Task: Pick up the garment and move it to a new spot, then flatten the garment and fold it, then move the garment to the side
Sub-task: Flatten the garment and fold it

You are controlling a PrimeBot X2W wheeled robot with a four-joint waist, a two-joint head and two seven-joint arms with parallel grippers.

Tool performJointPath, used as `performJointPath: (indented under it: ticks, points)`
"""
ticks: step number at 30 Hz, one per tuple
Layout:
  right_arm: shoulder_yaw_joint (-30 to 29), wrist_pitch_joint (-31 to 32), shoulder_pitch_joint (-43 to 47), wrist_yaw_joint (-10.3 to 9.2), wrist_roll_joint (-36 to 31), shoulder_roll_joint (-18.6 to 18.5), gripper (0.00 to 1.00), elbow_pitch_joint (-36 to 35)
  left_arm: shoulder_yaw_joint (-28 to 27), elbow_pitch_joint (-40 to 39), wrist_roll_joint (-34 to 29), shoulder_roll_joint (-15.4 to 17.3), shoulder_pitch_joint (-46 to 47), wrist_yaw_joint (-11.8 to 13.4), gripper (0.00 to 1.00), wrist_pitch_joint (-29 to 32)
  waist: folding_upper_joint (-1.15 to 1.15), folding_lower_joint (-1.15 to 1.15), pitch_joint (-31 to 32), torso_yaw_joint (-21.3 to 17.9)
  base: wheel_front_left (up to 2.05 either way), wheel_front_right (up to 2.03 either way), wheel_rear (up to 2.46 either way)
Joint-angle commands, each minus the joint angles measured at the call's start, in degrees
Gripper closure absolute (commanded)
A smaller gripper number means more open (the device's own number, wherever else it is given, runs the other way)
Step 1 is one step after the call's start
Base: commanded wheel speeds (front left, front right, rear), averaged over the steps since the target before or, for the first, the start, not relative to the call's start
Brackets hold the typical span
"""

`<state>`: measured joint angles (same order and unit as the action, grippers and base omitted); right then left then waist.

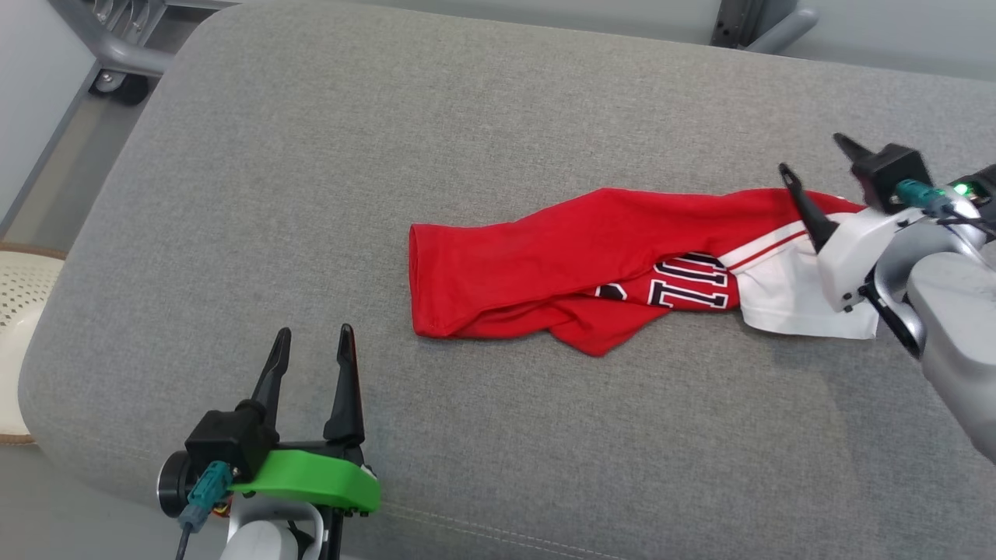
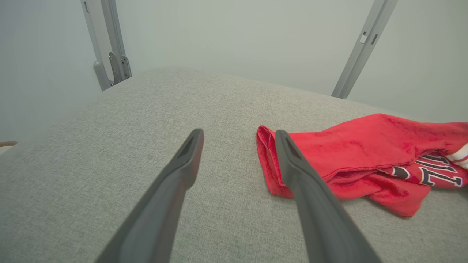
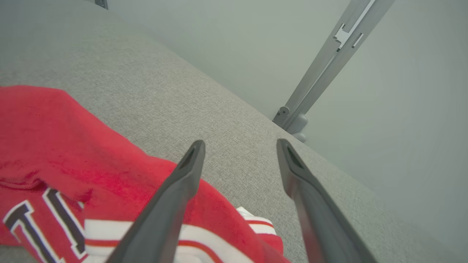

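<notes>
- On the grey upholstered cushion (image 1: 498, 117), which fills the workspace, the fabric lies smooth, with a stitched seam along the front edge.
- Beyond the cushion's far corners stand grey metal frame posts (image 1: 117, 47), one on a castor, against a plain pale wall.
- Off the cushion's left edge sits a cream perforated object (image 1: 19, 311); what it is cannot be told.
- Garment (image 1: 545, 264): a red jersey with dark, white-outlined lettering and a white, red-striped panel. It lies bunched in a long strip across the right half of the cushion, midway between the front and far edges, unfolded and not flattened.
- Left gripper (image 1: 315, 329): near the front edge, left of centre, fingers parted and empty. The garment's red end lies farther in and to the right, apart from it.
- Right gripper (image 1: 813, 153): over the garment's right end by the white panel, fingers spread, nothing between them. One finger overlaps the fabric; contact cannot be told.
</notes>
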<state>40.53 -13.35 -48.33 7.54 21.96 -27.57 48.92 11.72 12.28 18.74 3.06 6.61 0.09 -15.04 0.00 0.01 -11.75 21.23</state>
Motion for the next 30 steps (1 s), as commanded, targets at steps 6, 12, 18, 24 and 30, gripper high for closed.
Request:
performJointPath:
  ticks: [6, 12, 18, 24, 30]
  points:
    - [-13.1, -1.8, 6.5, -0.1, 2.4, 0.4, 0.0, -5.6, -0.4, -0.6, -0.4, -0.1, -1.0, 0.2, 0.0, -0.2, 0.0, -0.01, 1.7, -3.9, 0.0, 0.0, 0.0]
    - [-26.6, -1.8, 23.2, -0.1, 2.7, 5.4, 0.0, -18.0, 0.0, -1.0, 0.0, -0.1, -1.3, 0.5, 0.0, -0.2, 0.0, -0.01, 2.4, -6.5, 0.0, 0.0, 0.0]
    - [-33.7, -1.9, 34.5, -0.09, 2.2, 12.1, 0.0, -22.6, 0.3, -0.8, -0.5, -0.1, -0.9, 0.3, 0.0, -0.2, 0.0, -0.01, 1.4, -7.5, 0.0, 0.0, 0.0]
    - [-37.3, -1.9, 32.9, -0.09, 3.9, 16.1, 0.0, -18.8, 0.4, -0.1, -1.0, -0.1, 0.1, -0.1, 0.0, -0.2, 0.0, -0.01, 0.5, -7.1, 0.0, 0.0, 0.0]
    - [-39.9, -1.9, 27.9, -0.09, 3.4, 17.7, 0.0, -10.9, 0.6, 0.4, -1.3, -0.1, 0.5, -0.3, 0.0, -0.2, 0.0, -0.01, 0.1, -5.7, 0.0, 0.0, 0.0]
